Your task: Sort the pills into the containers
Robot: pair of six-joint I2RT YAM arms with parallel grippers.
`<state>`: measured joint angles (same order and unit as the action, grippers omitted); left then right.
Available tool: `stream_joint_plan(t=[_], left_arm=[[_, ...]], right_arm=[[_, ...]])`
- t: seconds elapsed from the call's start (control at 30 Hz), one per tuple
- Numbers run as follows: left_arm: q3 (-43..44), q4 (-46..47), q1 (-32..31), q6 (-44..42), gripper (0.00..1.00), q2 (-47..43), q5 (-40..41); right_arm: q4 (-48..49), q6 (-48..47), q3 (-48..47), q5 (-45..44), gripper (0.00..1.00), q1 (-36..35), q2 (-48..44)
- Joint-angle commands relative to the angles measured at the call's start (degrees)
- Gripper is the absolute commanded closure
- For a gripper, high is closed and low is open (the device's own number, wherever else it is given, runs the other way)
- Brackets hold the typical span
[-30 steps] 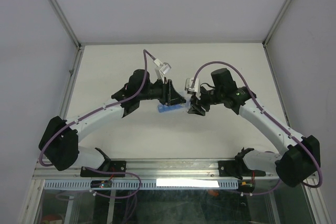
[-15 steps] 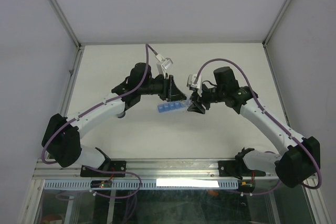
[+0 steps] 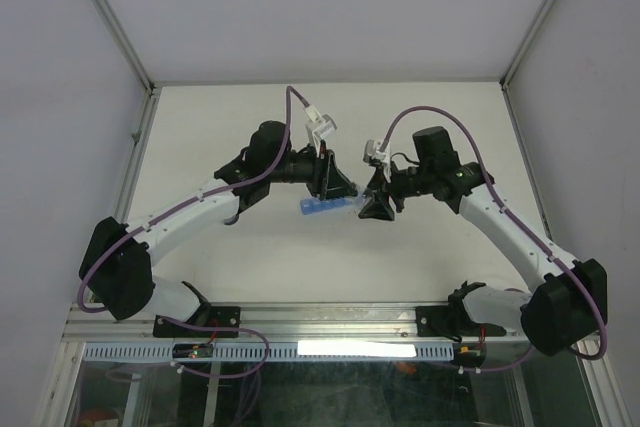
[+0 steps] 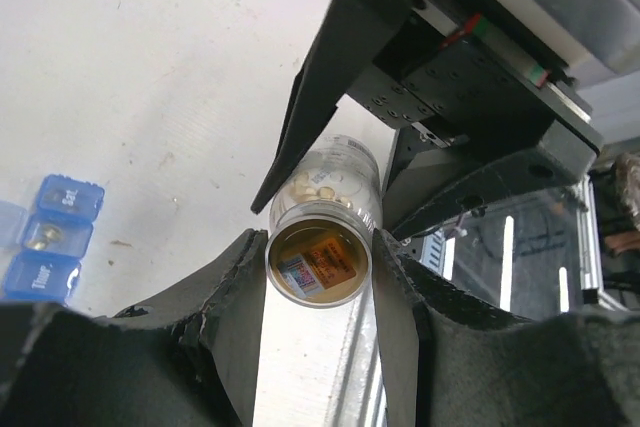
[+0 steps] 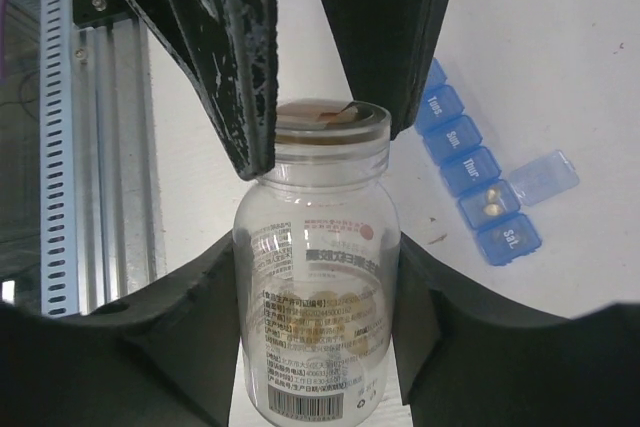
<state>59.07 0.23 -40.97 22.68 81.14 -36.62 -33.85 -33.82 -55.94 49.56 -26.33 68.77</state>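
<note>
The small clear bottle hangs between both grippers above the table. My right gripper is shut on its labelled body. My left gripper is shut on its round far end. Orange-tan pills lie inside the bottle, also seen in the left wrist view. The blue strip of containers lies on the table just left of and below the grippers. One compartment stands open with two pills in it, its lid folded out. The strip also shows in the left wrist view. In the top view, my left gripper and right gripper meet.
The white table is fenced by metal rails at left, back and right. The near aluminium rail with the arm bases runs along the front. The bottle's cap is in view.
My left gripper has barely moved, still over the blue strip, next to the right gripper. The right gripper has turned slightly. About as much of the strip shows as before.
</note>
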Motion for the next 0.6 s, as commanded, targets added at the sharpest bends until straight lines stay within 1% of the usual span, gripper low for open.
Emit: stream_joint_plan(t=[0.0,0.13,0.23,0.43,0.5,0.57], left_arm=[[-0.4,2.9,-3.1,-12.9,0.90,0.1,-8.9],[-0.8,3.4,-3.1,-24.0,0.90,-0.5,-15.5],[-1.3,5.7,-3.1,-28.1,0.88,-0.9,-17.2],[-0.3,6.9,-3.1,-30.4,0.84,-0.4,-18.5],[-0.4,7.2,-3.1,-30.4,0.81,-0.7,-18.6],[-1.0,8.5,-3.1,-30.0,0.74,-1.3,-18.6]], right_arm=[[9.3,1.7,-1.8,15.0,1.00,-0.7,-1.6],[9.6,0.6,-1.0,16.8,1.00,-0.4,-2.4],[9.2,0.0,-0.9,17.1,1.00,-0.3,-2.6],[8.8,-0.9,-0.8,16.9,1.00,-0.1,-3.0],[8.7,-1.1,-0.8,16.7,1.00,-0.2,-3.0],[8.4,-1.3,-0.9,16.7,1.00,-0.2,-2.9]])
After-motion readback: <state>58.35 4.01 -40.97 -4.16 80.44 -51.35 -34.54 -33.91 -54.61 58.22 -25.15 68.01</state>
